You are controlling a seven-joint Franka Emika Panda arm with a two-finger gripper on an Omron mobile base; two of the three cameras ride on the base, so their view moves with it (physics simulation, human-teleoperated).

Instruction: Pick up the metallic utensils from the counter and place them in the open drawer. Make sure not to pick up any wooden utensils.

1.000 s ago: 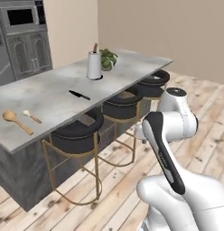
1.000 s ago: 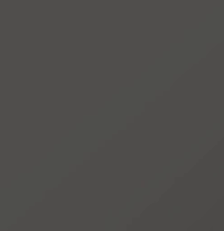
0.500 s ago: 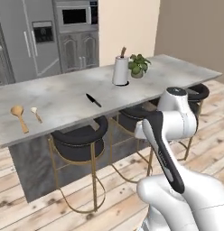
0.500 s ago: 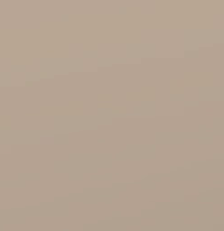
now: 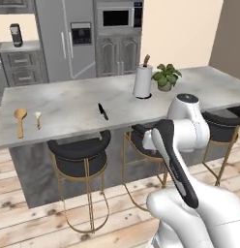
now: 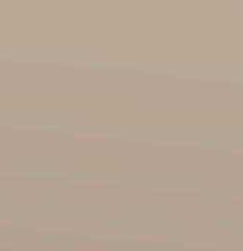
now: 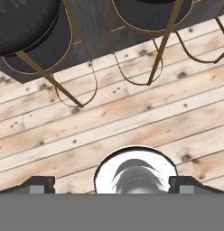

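While it hangs over the plank floor (image 7: pixel 132 113), the tool (image 7: pixel 111 184) has its fingertips spread wide apart, holding nothing.

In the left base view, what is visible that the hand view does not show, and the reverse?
Left base view alone: the counter top, carrying a dark knife, a large wooden spoon, a shorter utensil with a pale head, a white paper towel roll and a potted plant.

Hand view alone: the tool, open and empty, facing down at the floor.

Both share: the black stools with gold legs and the plank floor.
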